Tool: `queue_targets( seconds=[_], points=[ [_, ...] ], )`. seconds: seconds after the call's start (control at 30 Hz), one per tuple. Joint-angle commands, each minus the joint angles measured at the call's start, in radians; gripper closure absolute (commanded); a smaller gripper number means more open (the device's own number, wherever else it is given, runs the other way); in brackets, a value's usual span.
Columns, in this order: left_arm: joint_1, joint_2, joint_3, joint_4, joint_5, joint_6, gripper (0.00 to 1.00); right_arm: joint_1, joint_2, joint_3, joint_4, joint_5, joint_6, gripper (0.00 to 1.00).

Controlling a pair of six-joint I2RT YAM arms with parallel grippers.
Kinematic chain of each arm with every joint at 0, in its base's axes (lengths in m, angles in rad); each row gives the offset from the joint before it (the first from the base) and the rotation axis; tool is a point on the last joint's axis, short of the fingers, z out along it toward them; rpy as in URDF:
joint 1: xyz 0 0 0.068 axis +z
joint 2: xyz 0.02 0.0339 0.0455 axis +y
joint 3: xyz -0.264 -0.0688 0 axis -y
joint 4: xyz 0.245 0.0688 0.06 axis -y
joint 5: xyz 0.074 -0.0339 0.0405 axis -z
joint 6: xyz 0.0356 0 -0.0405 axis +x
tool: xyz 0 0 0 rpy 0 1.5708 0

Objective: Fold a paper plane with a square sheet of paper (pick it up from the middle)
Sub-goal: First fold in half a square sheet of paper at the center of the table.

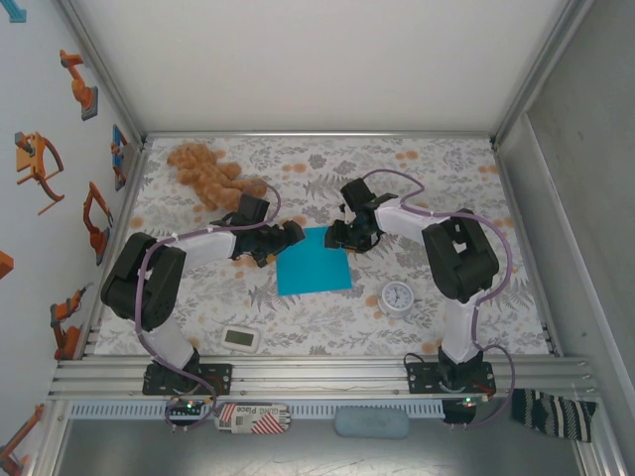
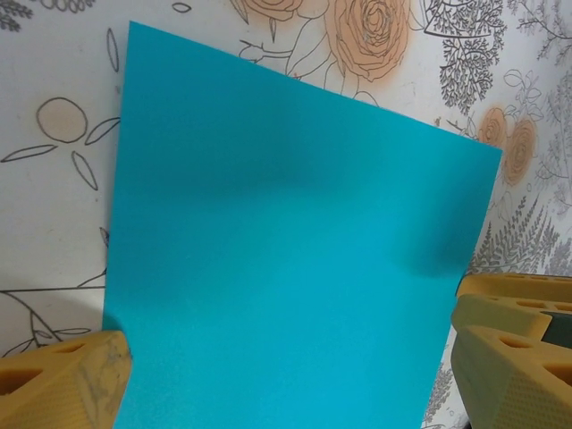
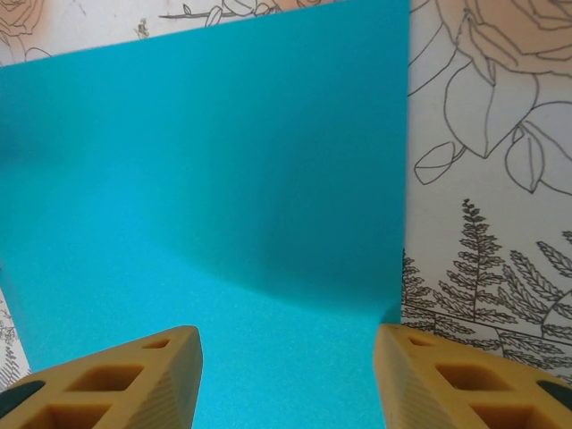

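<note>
The square sheet of paper (image 1: 314, 266) lay flat mid-tabletop (image 1: 446, 178), with the left hand (image 1: 286, 238) and right hand (image 1: 339, 236) poised at its far corners, both spread apart and holding nothing, seemingly ready to start a fold.

Turquoise-blue square sheet of paper (image 1: 314, 262), yellow fingers (image 2: 63, 380), white table cover (image 1: 446, 188) with grey-and-orange floral print

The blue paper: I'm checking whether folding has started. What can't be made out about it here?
Top external: far corners of the square sheet of paper, hidden under the left gripper and right gripper; fingertip contact unclear.
Left wrist, right wrist: its near edge, cut off by the frame bottom.
Fine creases: too small from above.
</note>
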Motion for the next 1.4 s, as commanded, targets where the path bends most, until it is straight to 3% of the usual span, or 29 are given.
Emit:
queue_targets(
  seconds=[0.0, 0.43, 0.77, 1.37],
  points=[
    [-0.008, 0.037, -0.004, -0.016, 0.016, -0.014, 0.07, 0.002, 0.026, -0.035, -0.005, -0.005, -0.008, 0.46],
    [-0.007, 0.003, -0.041, -0.001, -0.001, -0.024, 0.00, 0.003, 0.040, -0.038, 0.108, -0.089, 0.044, 0.48],
    [-0.010, -0.027, -0.052, 0.019, 0.007, 0.001, 0.04, 0.010, 0.080, -0.050, 0.258, -0.228, 0.151, 0.56],
    [-0.082, 0.007, 0.040, -0.165, -0.117, 0.136, 0.02, 0.041, 0.124, -0.025, 0.284, -0.238, 0.194, 0.62]
  ],
)
